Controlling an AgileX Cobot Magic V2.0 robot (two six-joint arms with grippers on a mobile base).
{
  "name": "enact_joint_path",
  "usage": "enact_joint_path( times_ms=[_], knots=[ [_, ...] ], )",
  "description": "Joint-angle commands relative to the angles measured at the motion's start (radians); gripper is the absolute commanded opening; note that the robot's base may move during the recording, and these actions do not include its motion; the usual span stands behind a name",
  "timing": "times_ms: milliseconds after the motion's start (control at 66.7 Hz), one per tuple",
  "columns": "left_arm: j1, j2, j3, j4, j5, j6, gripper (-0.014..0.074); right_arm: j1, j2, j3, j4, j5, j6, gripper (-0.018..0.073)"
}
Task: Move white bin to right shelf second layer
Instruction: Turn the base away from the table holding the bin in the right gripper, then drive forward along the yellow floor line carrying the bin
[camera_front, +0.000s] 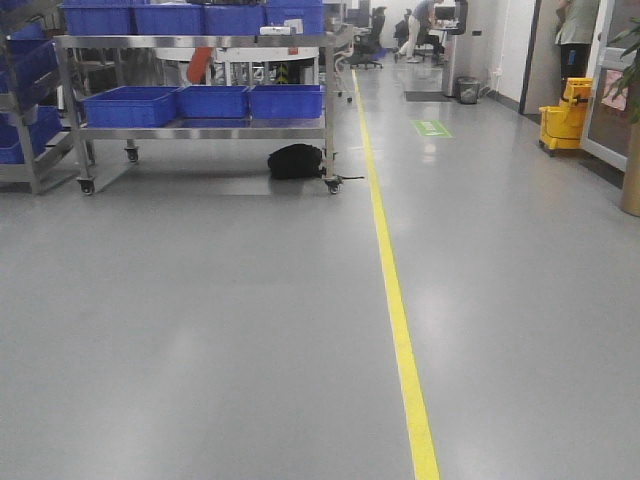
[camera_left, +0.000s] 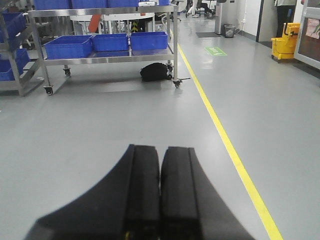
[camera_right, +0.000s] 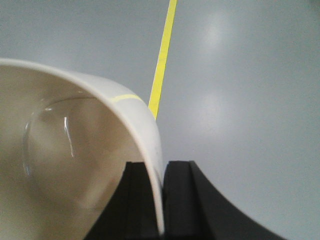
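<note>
The white bin (camera_right: 75, 150) is pinched by its thin wall in the right end effector (camera_right: 161, 200), and its inside is bare as far as shows. The right shelf (camera_front: 205, 130) stands well ahead to the left, set crosswise and carrying blue crates (camera_front: 205, 100) (contents hidden). The left end effector (camera_left: 160, 190) is pressed closed and empty.
</note>
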Motion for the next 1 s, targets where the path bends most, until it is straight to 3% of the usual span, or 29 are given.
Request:
enact_joint_path(
  times_ms=[0, 989],
  knots=[
    [-0.004, -0.015, 0.037, 0.000, -0.087, -0.003, 0.0085, -0.004, 0.008, -0.031, 0.000, -0.095, -0.006, 0.0120],
    [-0.004, -0.015, 0.037, 0.000, -0.087, -0.003, 0.0085, -0.004, 0.008, -0.031, 0.000, -0.095, -0.006, 0.0120]
  ],
)
